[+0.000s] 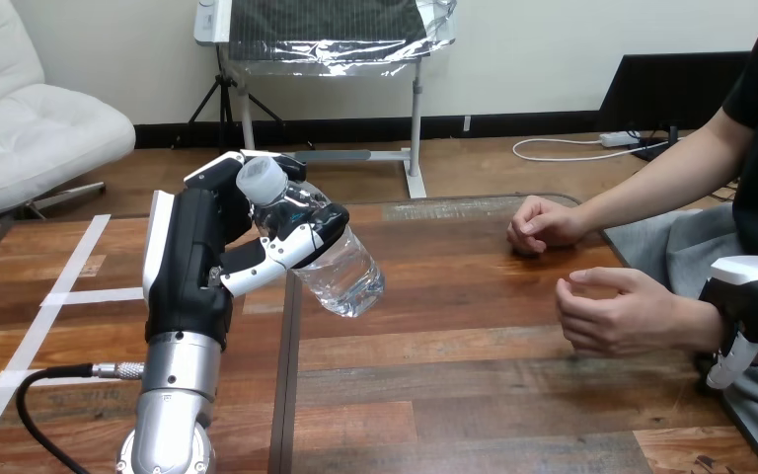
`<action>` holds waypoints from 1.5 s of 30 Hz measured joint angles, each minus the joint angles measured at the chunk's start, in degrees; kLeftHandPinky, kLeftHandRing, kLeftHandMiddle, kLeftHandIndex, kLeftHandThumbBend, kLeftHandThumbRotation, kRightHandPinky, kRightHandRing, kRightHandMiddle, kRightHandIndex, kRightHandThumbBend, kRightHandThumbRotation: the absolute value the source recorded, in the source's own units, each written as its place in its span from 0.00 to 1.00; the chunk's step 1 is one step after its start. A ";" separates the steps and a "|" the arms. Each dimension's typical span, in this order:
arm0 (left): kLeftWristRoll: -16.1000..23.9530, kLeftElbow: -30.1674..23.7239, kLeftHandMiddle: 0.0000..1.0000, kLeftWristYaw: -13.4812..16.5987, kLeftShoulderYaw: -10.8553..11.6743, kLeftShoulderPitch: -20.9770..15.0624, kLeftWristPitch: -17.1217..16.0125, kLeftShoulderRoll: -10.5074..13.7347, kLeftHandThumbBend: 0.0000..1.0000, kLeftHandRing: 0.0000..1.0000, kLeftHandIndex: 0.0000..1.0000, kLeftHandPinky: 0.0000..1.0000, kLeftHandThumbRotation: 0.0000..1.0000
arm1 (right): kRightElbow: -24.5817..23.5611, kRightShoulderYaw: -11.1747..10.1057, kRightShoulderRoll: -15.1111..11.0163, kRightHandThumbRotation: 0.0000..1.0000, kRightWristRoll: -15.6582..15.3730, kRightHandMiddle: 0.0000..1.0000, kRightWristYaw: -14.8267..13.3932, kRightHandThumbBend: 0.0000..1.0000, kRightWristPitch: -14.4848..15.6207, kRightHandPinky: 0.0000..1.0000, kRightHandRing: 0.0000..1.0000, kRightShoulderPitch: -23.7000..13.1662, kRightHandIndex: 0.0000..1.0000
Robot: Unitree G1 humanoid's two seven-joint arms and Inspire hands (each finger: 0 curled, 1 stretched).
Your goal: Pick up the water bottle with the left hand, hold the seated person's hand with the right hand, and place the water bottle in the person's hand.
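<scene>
Clearly the left hand [207, 259] has curled round the water bottle [343, 265], tilted above the surface's [474, 395] left half. By the right edge, the right hand [750, 294] meets the person's nearer hand [617, 314]; its grip cannot be told. Next, probably, the bottle crosses there.

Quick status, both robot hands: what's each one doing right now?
Left robot hand: closed on the bottle.
Right robot hand: at the person's wrist; open or closed cannot be told.
</scene>
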 measured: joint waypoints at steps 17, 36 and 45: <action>-0.27 0.00 0.46 -0.34 0.22 -0.03 0.02 0.03 0.60 0.43 0.51 0.44 0.00 | 0.13 -0.01 0.06 0.00 0.66 0.45 -5.81 0.64 -0.30 0.16 0.29 0.29 0.51; -0.27 0.09 0.46 -0.66 0.88 -0.14 0.04 0.05 0.61 0.43 0.51 0.44 0.00 | 0.27 -0.27 0.11 0.00 2.92 0.35 -10.93 0.68 -2.51 0.16 0.25 1.12 0.37; -0.24 0.10 0.46 -0.67 0.84 -0.27 0.04 0.02 0.61 0.43 0.51 0.44 0.00 | 0.26 -0.27 0.09 0.00 3.10 0.36 -11.75 0.69 -3.04 0.17 0.26 1.16 0.38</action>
